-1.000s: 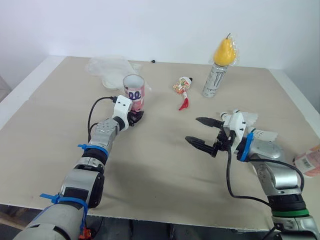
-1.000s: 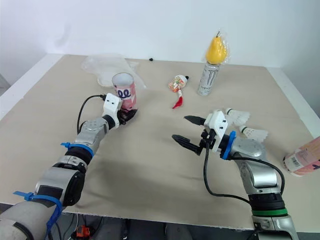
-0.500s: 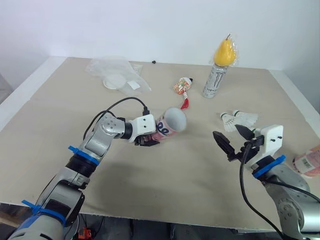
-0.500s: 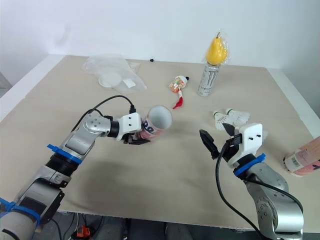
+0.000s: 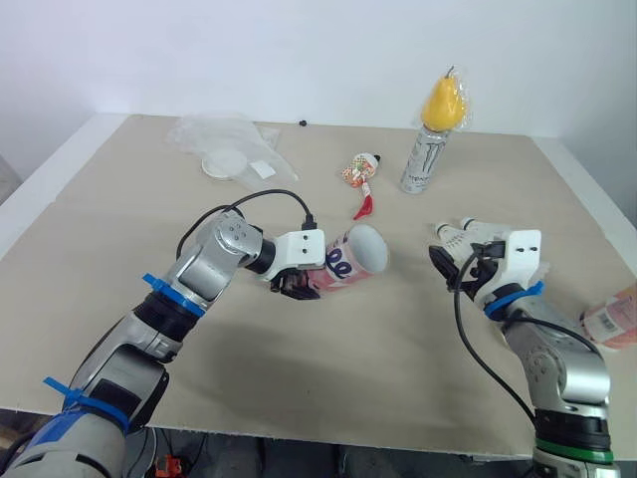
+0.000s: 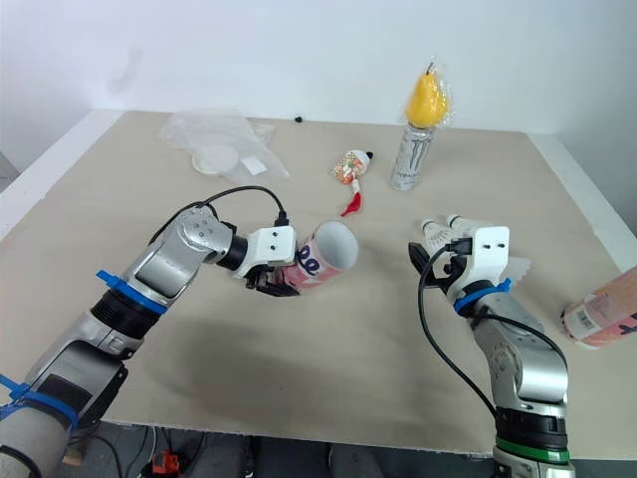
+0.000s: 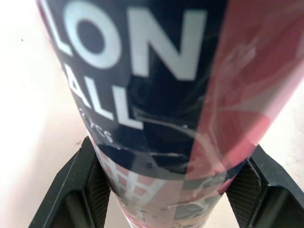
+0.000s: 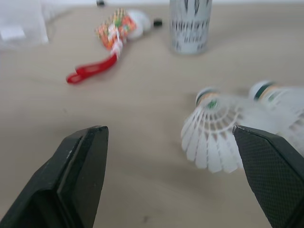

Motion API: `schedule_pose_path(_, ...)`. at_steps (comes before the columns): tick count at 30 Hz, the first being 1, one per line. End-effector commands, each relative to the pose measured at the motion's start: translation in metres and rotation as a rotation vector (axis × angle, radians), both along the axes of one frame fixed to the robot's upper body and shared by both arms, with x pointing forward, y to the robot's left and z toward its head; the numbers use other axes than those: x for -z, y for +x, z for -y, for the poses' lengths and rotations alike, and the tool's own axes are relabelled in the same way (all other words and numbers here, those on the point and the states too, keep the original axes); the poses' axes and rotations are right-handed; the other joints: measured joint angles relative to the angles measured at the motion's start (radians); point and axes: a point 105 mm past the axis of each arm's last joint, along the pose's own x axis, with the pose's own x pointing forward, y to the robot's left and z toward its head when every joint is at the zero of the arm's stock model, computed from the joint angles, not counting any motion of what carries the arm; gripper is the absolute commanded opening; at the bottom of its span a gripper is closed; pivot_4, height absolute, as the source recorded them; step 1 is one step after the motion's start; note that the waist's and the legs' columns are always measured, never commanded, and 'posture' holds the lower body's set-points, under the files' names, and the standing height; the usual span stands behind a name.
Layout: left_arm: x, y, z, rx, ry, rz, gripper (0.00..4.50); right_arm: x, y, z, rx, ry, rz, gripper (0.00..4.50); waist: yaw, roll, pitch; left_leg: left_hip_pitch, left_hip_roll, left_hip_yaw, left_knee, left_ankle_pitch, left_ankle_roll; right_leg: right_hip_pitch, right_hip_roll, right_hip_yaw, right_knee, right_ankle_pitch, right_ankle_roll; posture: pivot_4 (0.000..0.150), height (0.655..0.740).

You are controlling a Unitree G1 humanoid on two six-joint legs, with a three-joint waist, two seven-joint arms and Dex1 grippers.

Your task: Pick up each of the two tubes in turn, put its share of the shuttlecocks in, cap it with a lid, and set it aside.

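1. Left gripper [image 5: 295, 286] is clamped on the closed end of the pink and navy printed cardboard tube [image 5: 348, 261]. The tube is off the table near its centre and tilted, its open mouth raised and facing about 3 o'clock.
2. Right gripper [image 8: 168, 135] is spread wide and holds nothing. It hovers low at 3 o'clock on the beige table [image 5: 328, 388].
3. Two white feather shuttlecocks [image 5: 471, 235] lie side by side on the table just beyond the right gripper. In the right wrist view the nearer one sits off the centre line, closer to one finger.
4. Second pink-labelled tube [image 5: 612, 321] lies at the table edge near 4 o'clock. A white round lid [image 5: 225, 164] in a clear plastic bag [image 5: 221, 137] lies at 10 o'clock.
5. Step in hand, as I judge it: pick up the first shuttlecock for loading.
6. To do it well:
   - Centre the gap over the nearer shuttlecock before closing.
   - Grip near the cork base rather than the skirt, since the feathers will likely crush or splay.
   - Take one only; the two almost touch, so a broad grab may drag both.
   - Keep the tube mouth turned towards 3 o'clock so the shuttlecock can enter cork first.
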Motion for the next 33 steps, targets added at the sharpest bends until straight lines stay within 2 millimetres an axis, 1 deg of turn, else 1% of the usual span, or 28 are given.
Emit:
schedule_pose_path(1, 0.0, -0.008, 0.005, 0.015, 0.001, -0.044, 2.83, -0.011, 0.012, 0.004, -0.005, -0.026, 0.041, 4.5, -0.002, 0.001, 0.0, 0.0, 0.0, 0.0, 0.0, 0.0, 0.0, 0.0, 0.0, 0.0, 0.0, 0.0, 0.0, 0.15, 0.74)
schedule_pose_path(3, -0.002, -0.01, 0.007, 0.011, -0.014, -0.063, 2.83, -0.006, 0.019, 0.006, -0.003, -0.032, 0.019, 4.5, -0.001, 0.001, 0.0, 0.0, 0.0, 0.0, 0.0, 0.0, 0.0, 0.0, 0.0, 0.0, 0.0, 0.0, 0.0, 0.15, 0.74)
schedule_pose_path(8, -0.006, -0.011, 0.011, 0.005, -0.031, -0.07, 2.83, -0.006, 0.036, 0.006, -0.007, -0.028, 0.021, 4.5, -0.002, 0.002, 0.001, 0.0, 0.0, 0.0, 0.001, 0.0, 0.0, 0.0, 0.0, 0.0, 0.0, 0.0, 0.001, 0.15, 0.74)
schedule_pose_path(14, -0.005, -0.01, 0.01, -0.003, -0.028, -0.059, 2.83, 0.001, 0.051, 0.007, 0.004, -0.03, -0.004, 4.5, -0.003, 0.002, 0.001, 0.0, 0.0, 0.0, 0.001, 0.0, 0.0, 0.0, 0.0, 0.0, 0.0, 0.001, 0.001, 0.15, 0.74)
schedule_pose_path(16, -0.004, -0.01, 0.01, -0.004, -0.028, -0.058, 2.83, 0.001, 0.055, 0.003, -0.018, -0.035, 0.001, 4.5, -0.003, 0.003, 0.002, 0.0, 0.0, 0.0, 0.001, 0.0, 0.0, 0.0, 0.0, 0.001, 0.0, 0.001, 0.001, 0.15, 0.74)
schedule_pose_path(17, -0.004, -0.01, 0.01, -0.005, -0.027, -0.058, 2.82, 0.0, 0.058, 0.002, -0.021, -0.042, 0.004, 3.98, -0.003, 0.004, 0.002, 0.0, 0.0, 0.0, 0.001, 0.0, 0.0, 0.0, 0.0, 0.001, 0.0, 0.001, 0.001, 0.15, 0.74)
schedule_pose_path(18, -0.003, -0.01, 0.01, -0.005, -0.026, -0.059, 2.82, -0.001, 0.06, 0.001, -0.023, -0.047, 0.006, 3.7, -0.004, 0.004, 0.003, 0.0, 0.0, 0.0, 0.001, 0.0, 0.0, 0.0, 0.0, 0.001, 0.0, 0.001, 0.001, 0.15, 0.74)
schedule_pose_path(20, -0.002, -0.01, 0.009, -0.007, -0.022, -0.055, 2.82, -0.001, 0.063, 0.001, -0.018, -0.056, 0.007, 2.81, -0.004, 0.005, 0.003, 0.0, 0.0, 0.0, 0.001, 0.0, 0.0, 0.0, 0.0, 0.001, 0.0, 0.001, 0.001, 0.15, 0.74)
schedule_pose_path(23, -0.002, -0.009, 0.01, -0.01, -0.023, -0.053, 2.82, -0.003, 0.068, 0.003, -0.009, -0.075, 0.009, 1.14, -0.004, 0.005, 0.003, 0.0, 0.0, 0.0, 0.002, 0.0, 0.0, 0.0, 0.0, 0.001, 0.0, 0.001, 0.002, 0.15, 0.74)
schedule_pose_path(24, -0.003, -0.008, 0.01, -0.01, -0.023, -0.053, 2.82, -0.003, 0.069, 0.003, -0.007, -0.077, 0.01, 0.78, -0.004, 0.005, 0.003, 0.0, 0.0, 0.0, 0.001, 0.0, 0.0, 0.0, 0.0, 0.001, 0.0, 0.001, 0.002, 0.15, 0.74)
schedule_pose_path(25, -0.002, -0.008, 0.01, -0.01, -0.024, -0.053, 2.82, -0.004, 0.07, 0.003, -0.007, -0.079, 0.012, 0.09, -0.004, 0.006, 0.003, 0.0, 0.0, 0.0, 0.002, 0.0, 0.0, 0.0, 0.0, 0.001, 0.0, 0.001, 0.002, 0.15, 0.74)
schedule_pose_path(31, -0.001, -0.008, 0.011, -0.01, -0.023, -0.053, 2.82, -0.006, 0.068, 0.001, -0.018, -0.101, 0.028, 0.04, -0.004, 0.006, 0.003, 0.0, 0.0, 0.0, 0.002, 0.0, 0.0, 0.0, 0.0, 0.001, 0.0, 0.001, 0.002, 0.15, 0.74)
schedule_pose_path(33, -0.001, -0.007, 0.01, -0.013, -0.024, -0.055, 2.82, -0.012, 0.064, -0.002, -0.039, -0.123, 0.056, 0.04, -0.003, 0.006, 0.003, 0.0, -0.001, 0.0, 0.002, 0.0, 0.0, 0.0, 0.0, 0.001, 0.0, 0.001, 0.002, 0.15, 0.74)
